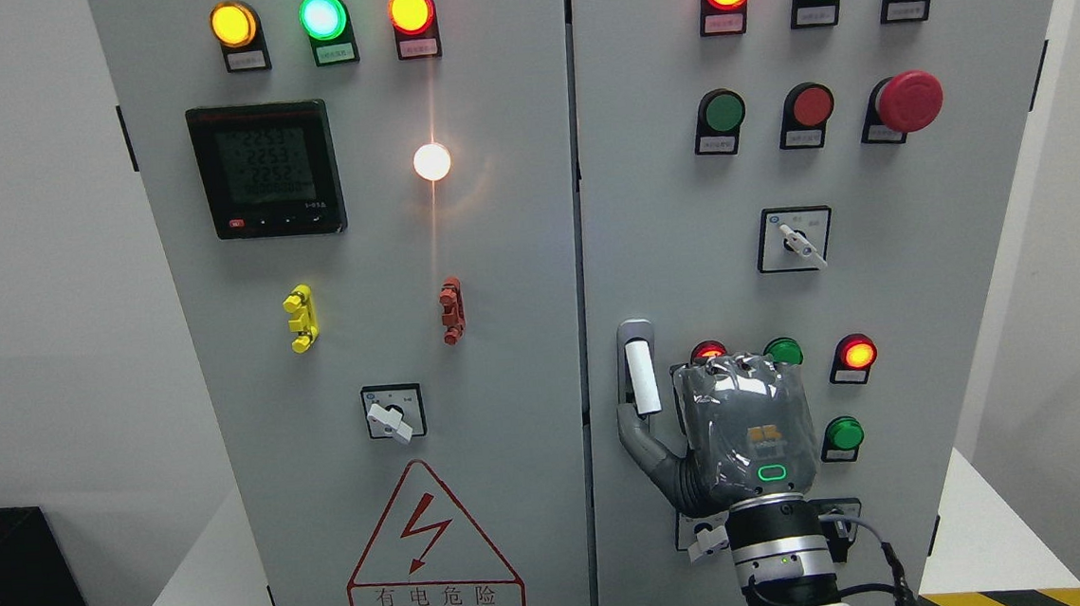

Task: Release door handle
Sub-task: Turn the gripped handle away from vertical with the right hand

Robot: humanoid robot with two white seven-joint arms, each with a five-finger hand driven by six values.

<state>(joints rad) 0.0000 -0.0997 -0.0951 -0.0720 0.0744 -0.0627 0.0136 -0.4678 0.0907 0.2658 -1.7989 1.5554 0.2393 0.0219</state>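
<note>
On the right door's left edge, low down:
Door handle point(638, 372): upright white grip in a grey bracket, beside the seam between the two cabinet doors.
Right hand point(701, 425): just right of the handle, back toward the camera, fingers curled toward the door; thumb point(640, 440) reaches up beneath the handle's lower end. Contact cannot be told, and the hand does not wrap the grip.
Right arm: enters from the bottom edge, right of the middle.
Lamps: a lit red lamp point(857, 354) and a green lamp point(844, 434) sit right of the hand.
Left door: carries a meter display point(266, 168) and a red warning triangle point(431, 543).
</note>
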